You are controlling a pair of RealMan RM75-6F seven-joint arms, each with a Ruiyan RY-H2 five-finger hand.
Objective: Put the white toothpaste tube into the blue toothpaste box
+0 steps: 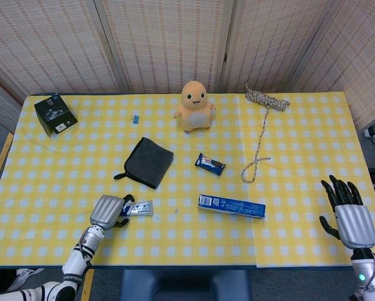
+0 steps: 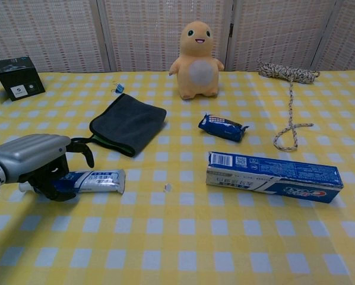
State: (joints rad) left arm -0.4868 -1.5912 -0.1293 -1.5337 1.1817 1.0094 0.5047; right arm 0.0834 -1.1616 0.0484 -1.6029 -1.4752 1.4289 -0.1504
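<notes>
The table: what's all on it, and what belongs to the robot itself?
tube: one, white with blue print, near left, lying flat
box: one, blue, near right of centre, lying flat
cloth: one, dark grey, left of centre
snack: one, blue wrapper, centre
plush toy: one, orange, far centre, upright
rope: one, pale, far right
black box: one, far left corner
clip: one, small, blue, left of toy
tablecloth: one, yellow-white check
left hand: silver, black fingers over the tube's cap end
right hand: silver, fingers spread, near right edge
</notes>
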